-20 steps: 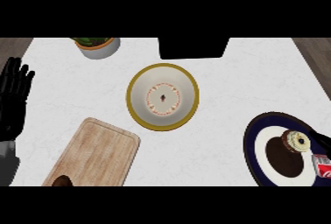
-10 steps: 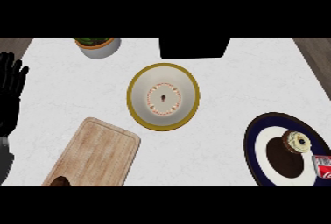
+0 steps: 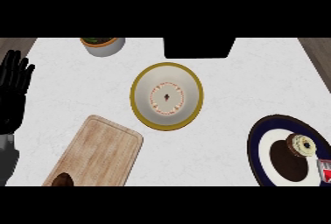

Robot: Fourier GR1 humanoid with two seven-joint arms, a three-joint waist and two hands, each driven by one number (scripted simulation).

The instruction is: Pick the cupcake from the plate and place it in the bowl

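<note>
- Cupcake: we see it from above as a small pale round with a darker middle, sitting on the right part of the plate, near the dark patch at the plate's centre.
- That plate is dark blue with a white ring. It lies at the near right of the counter, and the right edge of the view cuts it off.
- Bowl: cream with a yellow rim, in the middle of the counter, to the left of the plate and farther back. Nothing lies in it.
- Our left hand shows at the left edge, black, palm flat, fingers straight and pointing away from us. It holds nothing and rests.
- The cupcake lies well apart from this hand, across the whole counter to the right and a little nearer, with the bowl between them.
- Our right hand is not in view. We judge it the nearer one, since the plate sits on that side.
- Seen from above the cupcake is round, so we judge no approach angle is favoured.
- A small red and white thing touches the right edge just beside the plate; it looks like a cola can.
- A wooden board lies at the near left, with a dark lump on its near end.
- A potted plant and a black block stand along the far edge.
</note>
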